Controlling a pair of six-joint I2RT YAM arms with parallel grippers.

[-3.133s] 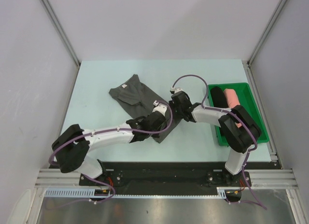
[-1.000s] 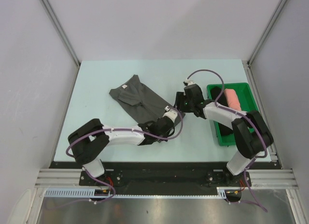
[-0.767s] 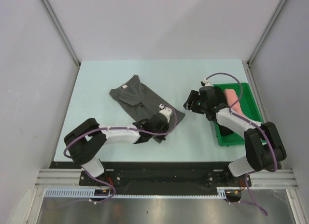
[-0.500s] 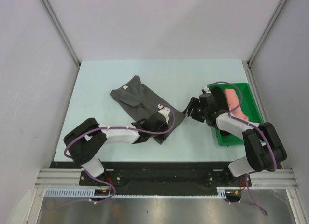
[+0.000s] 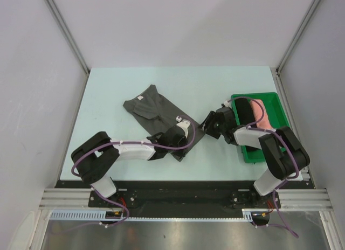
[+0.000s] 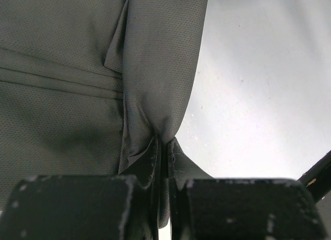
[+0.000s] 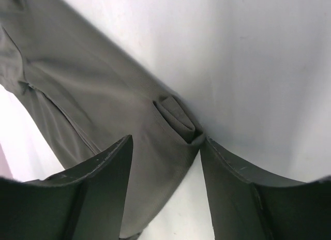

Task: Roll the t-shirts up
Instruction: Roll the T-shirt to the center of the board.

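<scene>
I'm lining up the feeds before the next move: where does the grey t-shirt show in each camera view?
Top external: the grey t-shirt lies left of centre, slanting toward both grippers.
Left wrist: grey t-shirt fills the left and centre, edge pinched by the left gripper.
Right wrist: grey t-shirt crosses the left half, folded corner between the open right gripper.
Shared landmark: the pale table.

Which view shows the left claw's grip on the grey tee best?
Left wrist: the left claw is shut on a pinched fold of the grey tee, close up. Top shows only the claw at the tee's near edge, grip hidden. Right wrist shows the tee's edge, no left claw.
</scene>
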